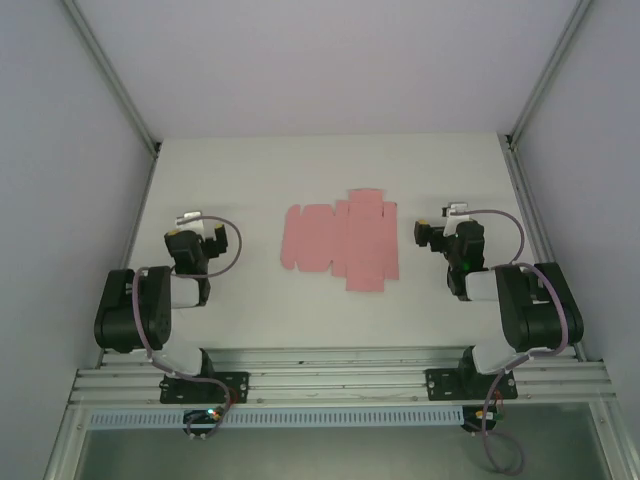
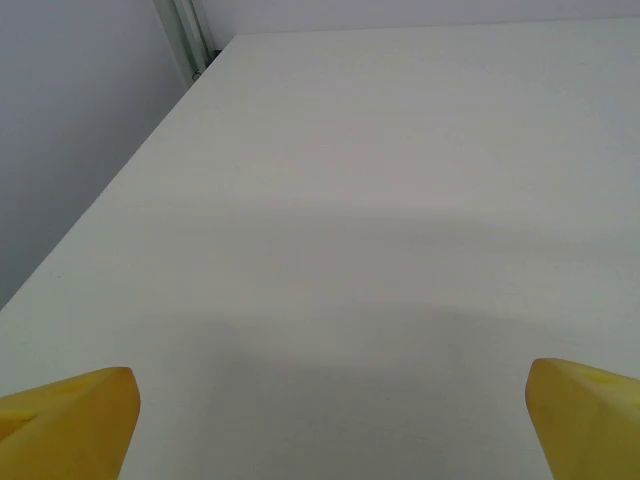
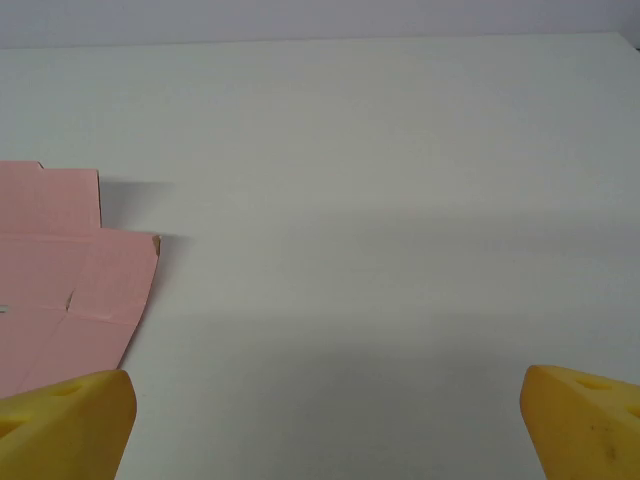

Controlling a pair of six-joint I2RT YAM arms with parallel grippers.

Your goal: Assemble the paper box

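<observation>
At the near edge of the worktop (image 1: 250, 315), two black arm bases (image 1: 190, 385) bolted side by side to an aluminium rail (image 1: 340, 372). Just beyond them, both arms folded back on themselves, wrists aimed at the far edge.

Toward the left edge, the left pincer (image 1: 190, 228), jaws spread as wide as they go and nothing between them. From its own wrist camera, yellow fingertips (image 2: 70, 425) at the two bottom corners of the view, with bare white worktop between and ahead.

Toward the right edge, the right pincer (image 1: 435, 230), likewise spread wide and gripping nothing, its yellow fingertips (image 3: 585, 420) far apart over the surface.

Between the two pincers, near the middle of the worktop and touched by neither, the paper box (image 1: 345, 242): salmon-pink, lying flat as an unfolded die-cut sheet, flaps out toward the near and far edges and a longer panel stretched toward the left edge. From the right wrist camera, one corner of the same sheet at the left, creases visible, a thin shadow along its far side.

Farther on, plain worktop up to the far edge, aluminium posts (image 1: 155, 148) at both far corners, and pale grey walls (image 1: 320, 60) behind.
</observation>
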